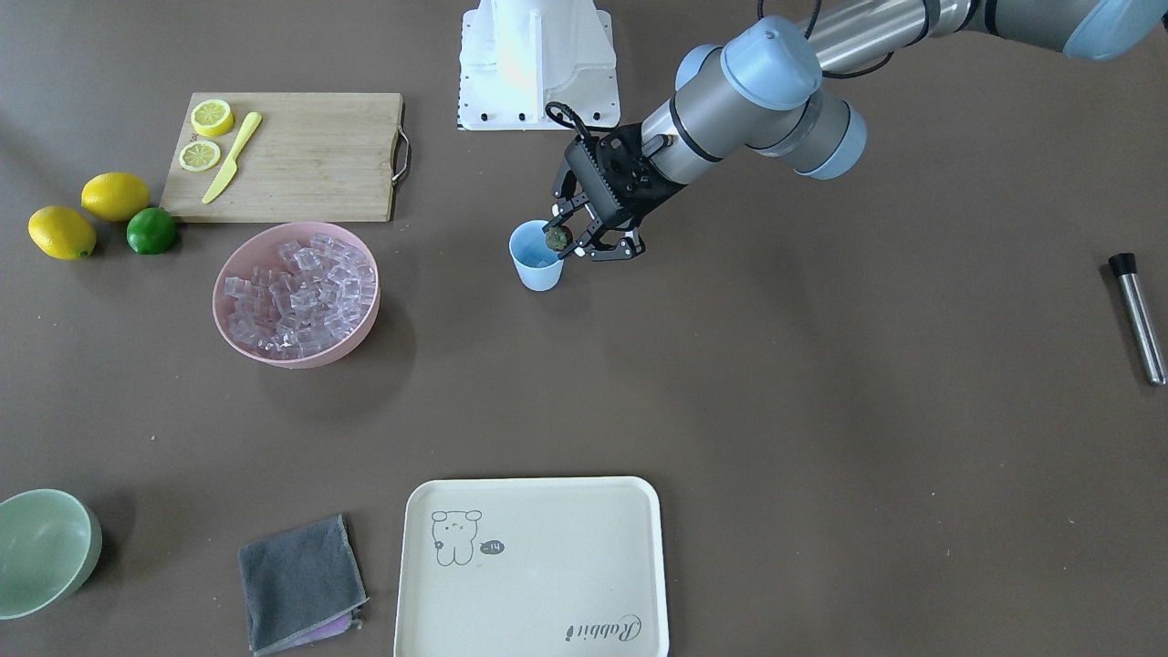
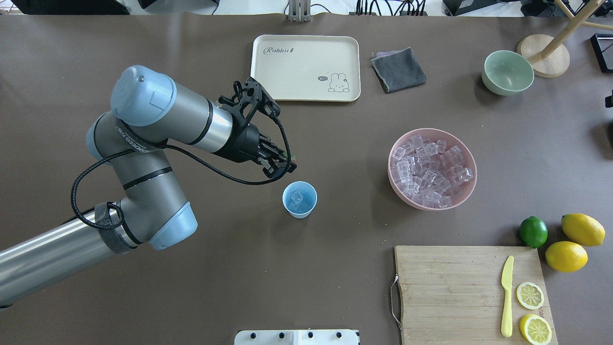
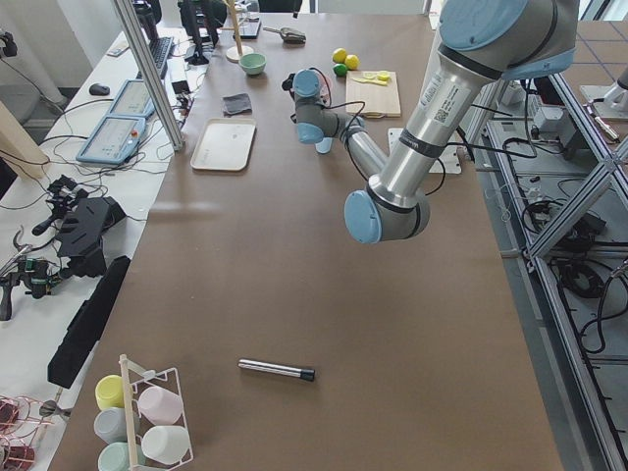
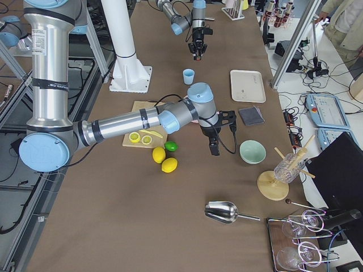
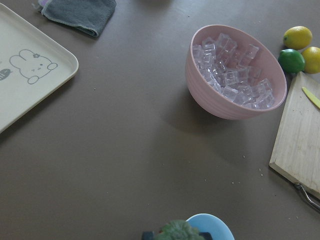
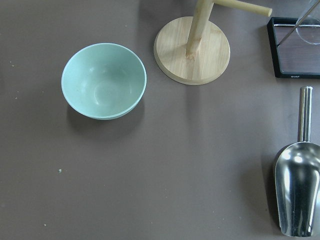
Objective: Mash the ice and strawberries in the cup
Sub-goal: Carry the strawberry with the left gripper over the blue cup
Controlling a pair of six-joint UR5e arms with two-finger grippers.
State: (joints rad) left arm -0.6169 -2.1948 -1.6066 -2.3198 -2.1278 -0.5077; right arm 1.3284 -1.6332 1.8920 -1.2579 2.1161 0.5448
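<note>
The light blue cup (image 1: 537,265) stands mid-table, and a clear ice cube (image 2: 297,196) lies inside it. My left gripper (image 1: 559,240) hovers at the cup's rim, shut on the small strawberry (image 1: 557,238). The berry's green top (image 5: 177,231) shows at the bottom of the left wrist view, just beside the cup (image 5: 214,226). More ice (image 2: 431,168) fills the pink bowl (image 2: 467,189). My right gripper (image 4: 214,148) appears only in the exterior right view, above the table near the pale green bowl (image 4: 252,152); it is open.
A cream tray (image 1: 534,584) and a grey cloth (image 1: 301,584) lie at the operators' side. A cutting board (image 1: 301,160) holds lemon halves and a yellow knife, with lemons and a lime (image 1: 151,230) beside it. A metal rod (image 1: 1138,317) lies far off. A metal scoop (image 6: 297,192) rests near the right wrist.
</note>
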